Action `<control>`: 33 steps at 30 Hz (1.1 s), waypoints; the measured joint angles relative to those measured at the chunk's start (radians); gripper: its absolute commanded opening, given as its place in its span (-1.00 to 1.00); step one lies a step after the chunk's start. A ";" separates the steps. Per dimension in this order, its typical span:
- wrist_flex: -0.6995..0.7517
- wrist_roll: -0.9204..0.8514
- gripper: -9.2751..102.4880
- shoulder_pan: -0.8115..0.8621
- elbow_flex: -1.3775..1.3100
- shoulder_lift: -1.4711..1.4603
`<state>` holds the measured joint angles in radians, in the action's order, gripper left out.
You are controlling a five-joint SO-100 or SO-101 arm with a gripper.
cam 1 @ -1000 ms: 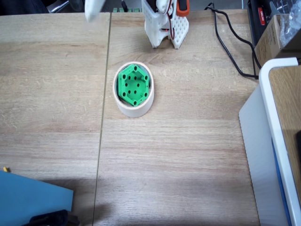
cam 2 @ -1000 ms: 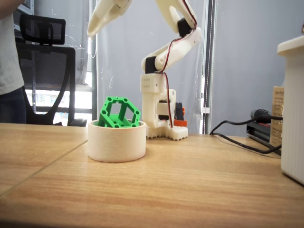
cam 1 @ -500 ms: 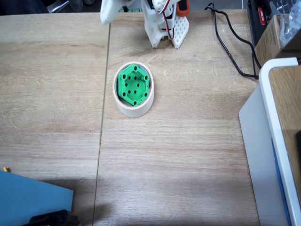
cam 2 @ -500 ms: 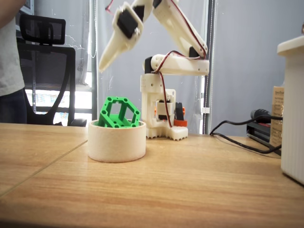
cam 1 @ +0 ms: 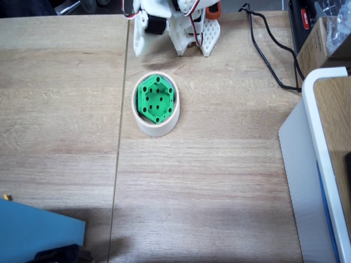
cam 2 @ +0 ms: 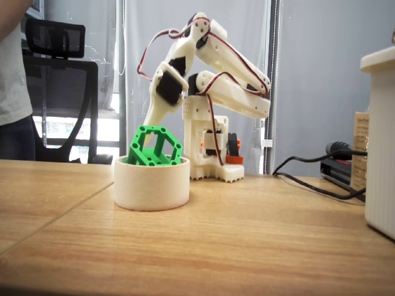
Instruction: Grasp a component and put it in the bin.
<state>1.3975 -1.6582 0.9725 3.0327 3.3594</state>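
Resting tilted inside the bin, the component looks delivered; the hand, grip state unreadable, need only park.

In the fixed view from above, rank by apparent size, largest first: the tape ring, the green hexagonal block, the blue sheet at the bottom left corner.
1. blue sheet, though partly cropped
2. tape ring
3. green hexagonal block, sitting inside the ring

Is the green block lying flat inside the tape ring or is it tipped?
Tipped. In the low fixed view the green block leans with one edge sticking up above the tape ring; it sits inside the ring.
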 measured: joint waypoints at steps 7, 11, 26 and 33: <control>0.000 0.000 -0.83 0.000 0.094 0.009; -0.014 0.005 -0.83 -0.002 0.144 0.012; -0.015 0.008 -0.82 -0.003 0.199 0.011; -0.015 0.008 -0.82 -0.003 0.199 0.011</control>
<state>1.3821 -1.6506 0.9695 3.2321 3.3702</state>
